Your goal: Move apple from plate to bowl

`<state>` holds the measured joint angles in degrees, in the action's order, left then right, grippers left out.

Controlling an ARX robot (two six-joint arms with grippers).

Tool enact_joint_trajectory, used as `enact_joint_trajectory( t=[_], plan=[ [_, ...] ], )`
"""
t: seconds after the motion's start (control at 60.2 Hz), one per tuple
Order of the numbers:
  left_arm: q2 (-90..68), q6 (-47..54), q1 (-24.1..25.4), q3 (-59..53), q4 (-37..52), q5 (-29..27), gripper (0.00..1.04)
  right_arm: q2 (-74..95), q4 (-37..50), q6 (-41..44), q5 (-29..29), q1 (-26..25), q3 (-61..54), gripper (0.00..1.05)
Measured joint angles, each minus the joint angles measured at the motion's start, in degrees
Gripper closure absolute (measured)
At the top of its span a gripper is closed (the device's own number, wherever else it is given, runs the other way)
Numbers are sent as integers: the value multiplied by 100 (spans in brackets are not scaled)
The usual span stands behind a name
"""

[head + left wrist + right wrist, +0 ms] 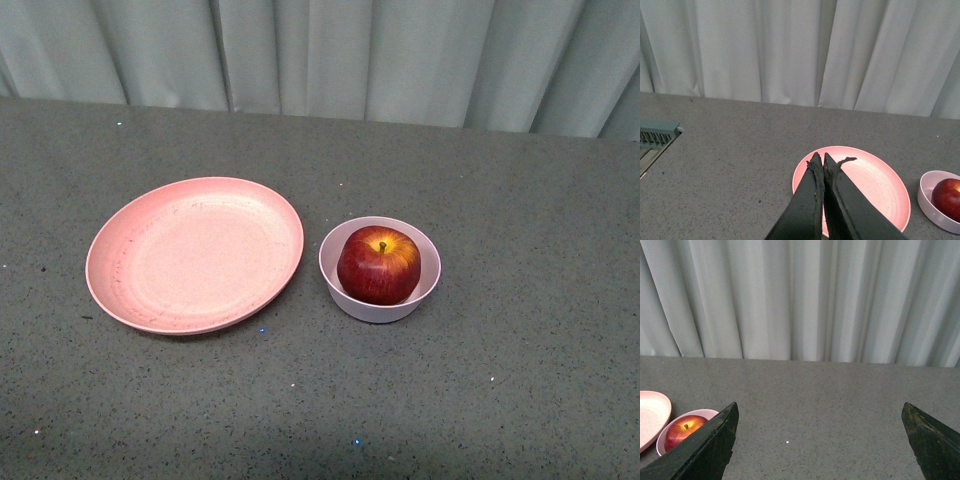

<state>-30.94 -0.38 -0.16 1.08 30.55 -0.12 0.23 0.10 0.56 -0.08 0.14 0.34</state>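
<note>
The glossy dark-red apple (379, 265) is sitting stem-up in the small pale pink bowl (345, 296), just right of the wide salmon-pink plate (190, 255). Grey tabletop (520, 340) is lying open around both. The left gripper (820, 159) is pressed closed, empty; the right gripper (820, 415) is spread wide.

Front view: neither of my arms is showing; only the table top (520, 400) and the curtain (400, 60), both running off the frame edges.

Left wrist view: my left gripper (819, 161), fingers pressed together, is covering the near part of the plate (875, 185). Beyond it to one side, the bowl (930, 200) and the apple (949, 197) are being cut by the frame edge. A grey-green ribbed object (655, 131) at the opposite edge is too cropped to identify.

Right wrist view: my right gripper (820, 440) is spread wide, both fingers cropped. One finger (705, 445) is hiding part of the bowl (670, 437); the plate (650, 415) is mostly out of frame.
</note>
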Motion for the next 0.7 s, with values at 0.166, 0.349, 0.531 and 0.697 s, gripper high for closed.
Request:
enact_joint_trajectory(
  t=[0.166,0.349,0.531,0.697],
  plan=[
    [667,0,2,-2,-621,0,101,0,0,0,0,0,0,9],
    [1134,0,2,-2,-1078,0,101,0,0,0,0,0,0,9],
    [1563,0,2,-2,-1499,0,101,0,0,0,0,0,0,9],
    [1821,0,2,-2,-1757,0,101,0,0,0,0,0,0,9]
  ],
)
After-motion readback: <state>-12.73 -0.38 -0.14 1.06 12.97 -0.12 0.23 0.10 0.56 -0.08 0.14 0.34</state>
